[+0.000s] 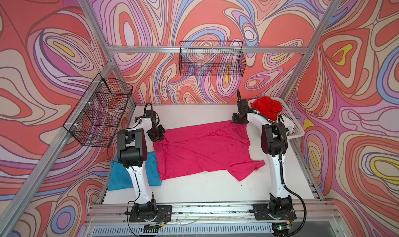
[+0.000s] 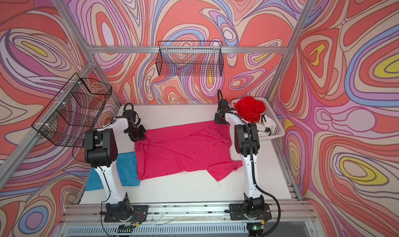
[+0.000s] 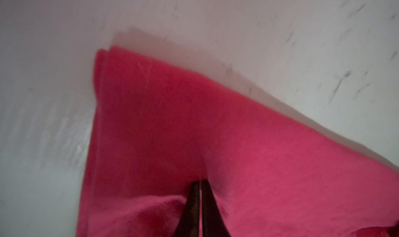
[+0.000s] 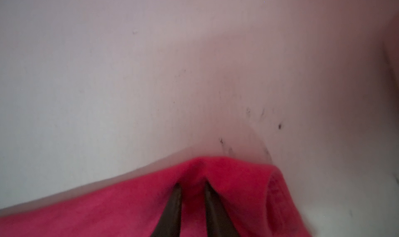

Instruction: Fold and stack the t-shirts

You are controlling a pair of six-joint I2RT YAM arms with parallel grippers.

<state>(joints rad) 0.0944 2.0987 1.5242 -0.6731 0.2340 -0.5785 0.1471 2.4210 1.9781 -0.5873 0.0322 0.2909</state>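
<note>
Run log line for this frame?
left gripper: shut on magenta t-shirt far edge | right gripper: part open at same edge | teal t-shirt: folded | red t-shirt: in basket

Top views are evenly lit, sharp; wrist views are dimmed, blurred; a soft shadow is cast beside the magenta-pink t-shirt [image 3: 172, 121].

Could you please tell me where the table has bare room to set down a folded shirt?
The widest bare patch is the near strip of table between the magenta t-shirt and the front rail. A narrower strip lies between its far edge and the back wall. Crowded: teal t-shirt at near left, white basket at far right.
</note>
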